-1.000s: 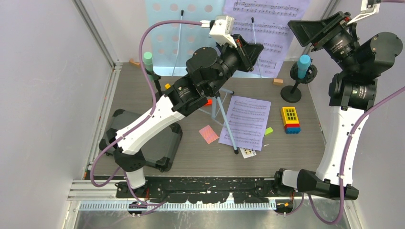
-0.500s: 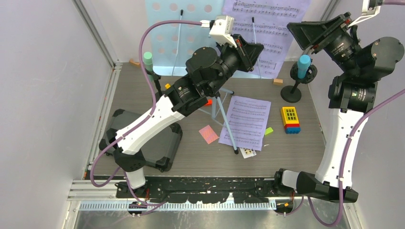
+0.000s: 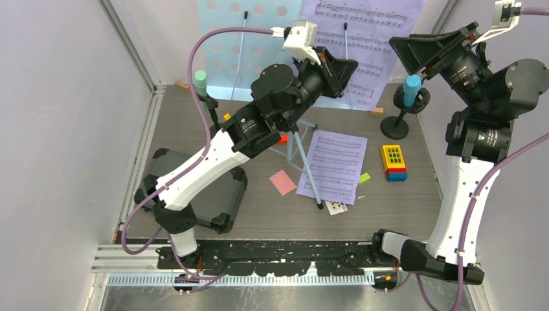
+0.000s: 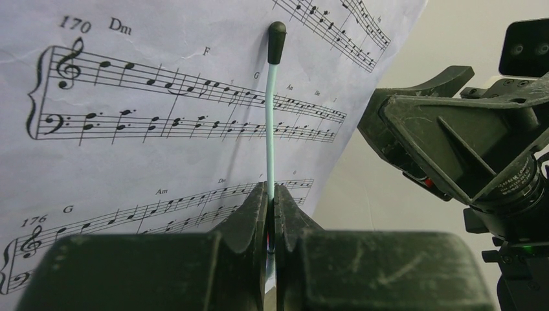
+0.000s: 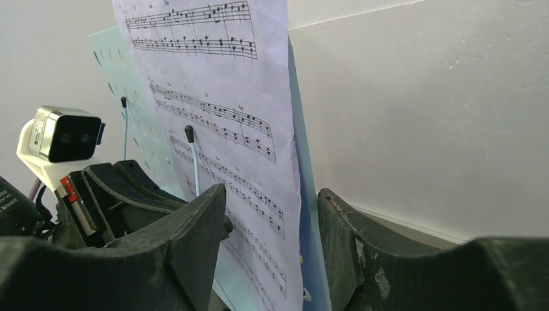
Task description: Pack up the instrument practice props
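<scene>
- The green mic (image 3: 201, 80) stands upright at the far left of the table (image 3: 414, 201), unpacked.
- A black case (image 3: 223, 202) lies under the left arm. I cannot tell whether it is open.
- The rack (image 3: 223, 39) stands at the back on its legs (image 3: 309, 172).
- The left gripper (image 4: 270, 197) is pressed together, pinching the rack's thin wire (image 4: 270, 116), which lies over the racked page (image 4: 129, 129).
- A loose page (image 3: 336, 162) lies flat mid-table, with one leg crossing it.
- The right gripper (image 5: 272, 194) is spread, with a finger on each side of the right edge of the racked page and the rack. It is not yet closed.
- The blue mic (image 3: 412, 87) stands upright on its pole (image 3: 394, 127) at the right.
- The task looks barely begun. The current step seems to be freeing the racked page, and nothing shows as packed.
</scene>
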Tool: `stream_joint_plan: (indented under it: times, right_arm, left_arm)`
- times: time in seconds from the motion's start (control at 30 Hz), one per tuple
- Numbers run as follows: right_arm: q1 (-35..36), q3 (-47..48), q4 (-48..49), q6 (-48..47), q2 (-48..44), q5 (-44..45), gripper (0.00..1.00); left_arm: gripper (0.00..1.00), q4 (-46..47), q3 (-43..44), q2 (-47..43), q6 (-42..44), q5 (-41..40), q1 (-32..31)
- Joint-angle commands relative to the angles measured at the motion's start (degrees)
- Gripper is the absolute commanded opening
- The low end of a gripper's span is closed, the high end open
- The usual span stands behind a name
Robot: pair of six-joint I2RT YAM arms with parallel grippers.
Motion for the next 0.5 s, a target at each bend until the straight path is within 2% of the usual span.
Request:
stream_joint_plan:
  times: [0.0, 0.33, 0.47]
  right_arm:
    - [-0.04, 0.02, 0.91, -1.39, -3.06, -2.33, 0.59]
    - [-0.08, -0.73, 0.05, -2.54, -3.50, -2.43, 0.59]
    - [-0.01, -1.29, 3.75, 0.49, -3.15, -3.84, 0.57]
  left_arm:
    - [0.05, 1.32, -0.41, -1.93, -0.01, -0.70, 0.34]
    - [0.05, 1.59, -0.84, -1.95, 0.00, -0.83, 0.34]
    - [0.05, 1.76, -0.94, -1.95, 0.00, -0.96, 0.39]
